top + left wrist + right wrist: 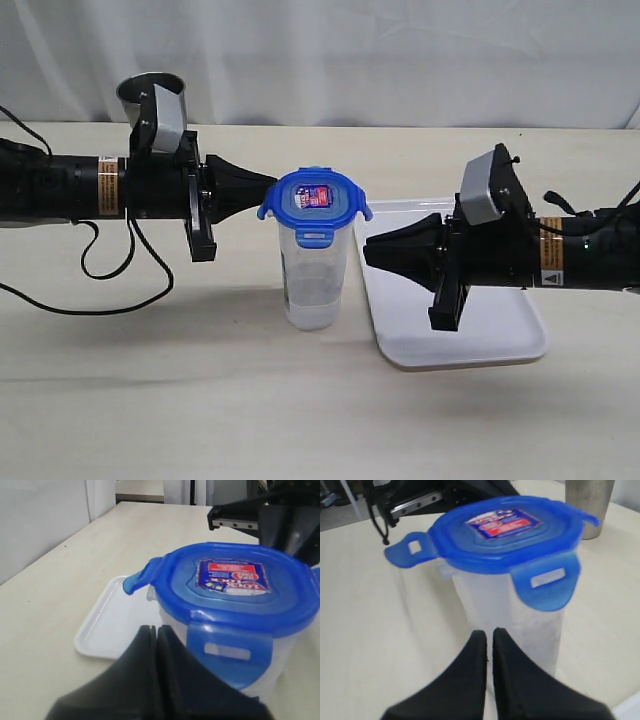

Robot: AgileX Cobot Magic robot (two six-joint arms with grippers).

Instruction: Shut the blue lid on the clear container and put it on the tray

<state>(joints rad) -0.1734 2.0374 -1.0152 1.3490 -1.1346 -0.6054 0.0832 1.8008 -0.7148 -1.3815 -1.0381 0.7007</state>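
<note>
One clear container [315,285], blue lid [315,200] on top

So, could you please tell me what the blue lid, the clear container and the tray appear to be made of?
I would say the blue lid is glossy plastic, slightly see-through at its tabs. Probably also plastic, the clear container has a translucent, rather cloudy wall. Judging by its smooth surface, soft sheen and moulded rim, the tray seems to be white plastic.
</note>
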